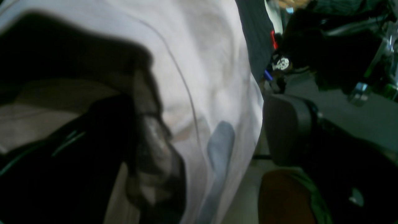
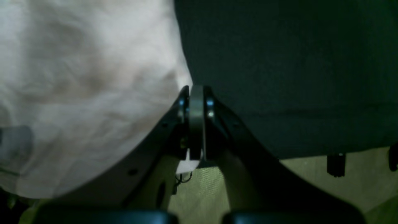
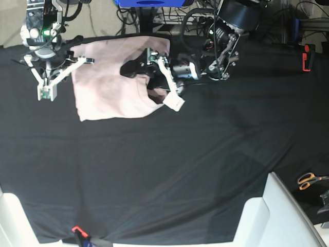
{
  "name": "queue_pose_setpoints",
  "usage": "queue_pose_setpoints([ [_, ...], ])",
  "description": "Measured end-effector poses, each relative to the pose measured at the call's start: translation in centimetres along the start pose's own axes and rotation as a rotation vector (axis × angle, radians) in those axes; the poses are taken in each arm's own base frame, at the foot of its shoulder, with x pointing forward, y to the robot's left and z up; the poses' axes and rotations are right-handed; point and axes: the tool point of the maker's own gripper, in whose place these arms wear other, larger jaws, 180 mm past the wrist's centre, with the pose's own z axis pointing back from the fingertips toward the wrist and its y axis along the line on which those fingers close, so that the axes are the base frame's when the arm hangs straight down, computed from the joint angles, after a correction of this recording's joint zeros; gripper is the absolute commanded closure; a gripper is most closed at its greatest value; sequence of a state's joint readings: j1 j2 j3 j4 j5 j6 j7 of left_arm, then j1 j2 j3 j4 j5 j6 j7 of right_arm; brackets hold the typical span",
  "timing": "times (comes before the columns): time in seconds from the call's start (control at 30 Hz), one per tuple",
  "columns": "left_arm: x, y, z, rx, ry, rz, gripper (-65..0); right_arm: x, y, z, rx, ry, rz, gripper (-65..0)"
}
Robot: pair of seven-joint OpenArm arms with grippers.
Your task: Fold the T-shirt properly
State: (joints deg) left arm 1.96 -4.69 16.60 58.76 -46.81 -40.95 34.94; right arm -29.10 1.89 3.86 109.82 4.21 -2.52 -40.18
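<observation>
The pale pink T-shirt [image 3: 110, 85] lies in a folded heap at the far left of the black table cloth [image 3: 195, 154]. My left gripper [image 3: 164, 96] is at its right edge. In the left wrist view the gripper [image 1: 196, 124] has its fingers [image 1: 287, 130] wide apart, with the shirt [image 1: 205, 62] bunched between them. My right gripper [image 3: 45, 94] is shut and empty, just left of the shirt. In the right wrist view its closed tips [image 2: 196, 93] sit beside the shirt's edge [image 2: 87, 84].
Orange-handled scissors [image 3: 308, 180] lie at the right edge. A red clamp [image 3: 307, 56] is at the far right. White bins [image 3: 277, 216] stand at the front right. Cables and a blue box [image 3: 149, 2] are behind the table.
</observation>
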Motion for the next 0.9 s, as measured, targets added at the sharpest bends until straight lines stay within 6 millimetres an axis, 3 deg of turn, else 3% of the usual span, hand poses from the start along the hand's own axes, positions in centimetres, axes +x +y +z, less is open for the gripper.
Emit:
queue_pose_setpoints([
  [0.67,0.4,-0.8,-0.4,-0.007,0.049,-0.072,-65.0,0.6,-0.1,-0.1,-0.003,-0.015,-0.004,-0.6],
  [0.77,0.3,-0.6,0.5,0.004,0.065,-0.107,-65.0,0.7,-0.1,-0.1,-0.003,-0.015,-0.005,-0.6],
  [0.9,1.2,1.1,2.8,0.152,0.054,-0.102,-65.0,0.8,-0.1,-0.2,-0.003,-0.018,-0.005,-0.6],
])
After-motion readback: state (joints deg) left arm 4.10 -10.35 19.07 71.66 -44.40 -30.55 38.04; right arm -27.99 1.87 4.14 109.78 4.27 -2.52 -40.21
